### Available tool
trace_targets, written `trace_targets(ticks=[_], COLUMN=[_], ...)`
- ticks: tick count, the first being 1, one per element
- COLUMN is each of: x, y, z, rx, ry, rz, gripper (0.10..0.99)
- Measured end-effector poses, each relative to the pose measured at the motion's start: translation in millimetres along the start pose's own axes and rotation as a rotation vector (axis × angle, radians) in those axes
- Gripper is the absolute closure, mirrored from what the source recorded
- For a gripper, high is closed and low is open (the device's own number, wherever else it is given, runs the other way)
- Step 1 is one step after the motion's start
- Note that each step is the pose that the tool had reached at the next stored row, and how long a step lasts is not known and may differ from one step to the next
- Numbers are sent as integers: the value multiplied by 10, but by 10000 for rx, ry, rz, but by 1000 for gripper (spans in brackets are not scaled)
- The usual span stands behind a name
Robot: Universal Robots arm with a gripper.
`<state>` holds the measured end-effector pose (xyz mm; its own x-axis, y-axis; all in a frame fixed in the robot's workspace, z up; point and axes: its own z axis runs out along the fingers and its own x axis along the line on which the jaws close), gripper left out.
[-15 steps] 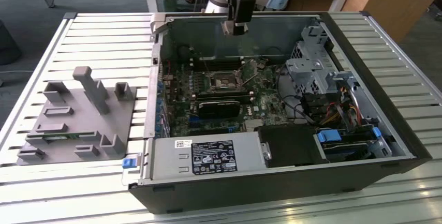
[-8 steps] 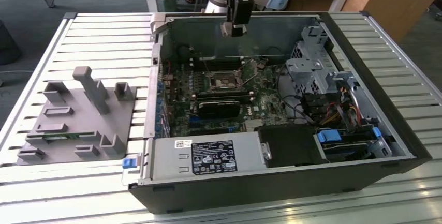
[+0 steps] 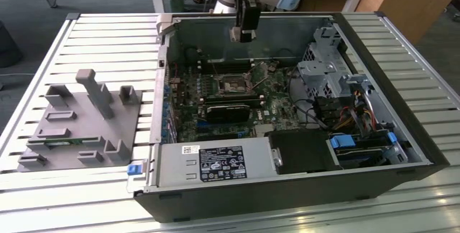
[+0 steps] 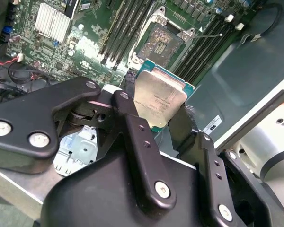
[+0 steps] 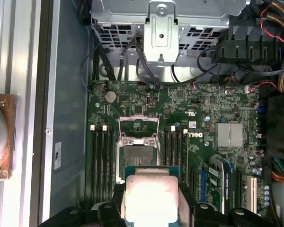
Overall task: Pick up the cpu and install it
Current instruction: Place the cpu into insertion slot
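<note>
Although the claw point(image 4: 156, 112) is clamped on the cpu point(image 4: 160, 94) by two opposite edges, its black fingers point(image 4: 128, 111) and body cover the chip's lower corner in the second wrist view. In the first wrist view the cpu point(image 5: 149, 196) is cut off by the picture's edge. Its silvery top faces the cameras, with the pale green rim showing around it. In the exterior view the claw point(image 3: 244, 33) hangs inside the open computer case point(image 3: 402, 136), clear above the motherboard point(image 3: 215, 104); what it holds there is too small to tell.

The chip is in the air near the socket point(image 5: 137, 158), not seated in it. The socket's metal frame point(image 5: 137, 125) stands flipped up and its bed lies bare. Whether the cpu is square over the socket or just beside it cannot be told.

Dark memory slots point(image 5: 102, 161) run along both sides of the socket. A small finned heatsink point(image 5: 229, 135) sits further off on the board. A metal drive cage point(image 5: 161, 23) with loose cables point(image 5: 132, 61) borders the board. A power supply point(image 3: 215, 163) fills the case's near end in the exterior view. A grey fixture point(image 3: 79, 125) rests on the slatted worktop point(image 3: 107, 34) at the exterior view's left, well apart from the case.
</note>
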<state>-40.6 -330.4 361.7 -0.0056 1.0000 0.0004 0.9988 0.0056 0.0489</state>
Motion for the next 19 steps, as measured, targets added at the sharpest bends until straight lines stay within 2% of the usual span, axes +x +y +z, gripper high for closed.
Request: trace_targets(ticks=[19], x=[0], y=[-4], z=[80], rx=[27], ry=[0], rz=[4], gripper=[553])
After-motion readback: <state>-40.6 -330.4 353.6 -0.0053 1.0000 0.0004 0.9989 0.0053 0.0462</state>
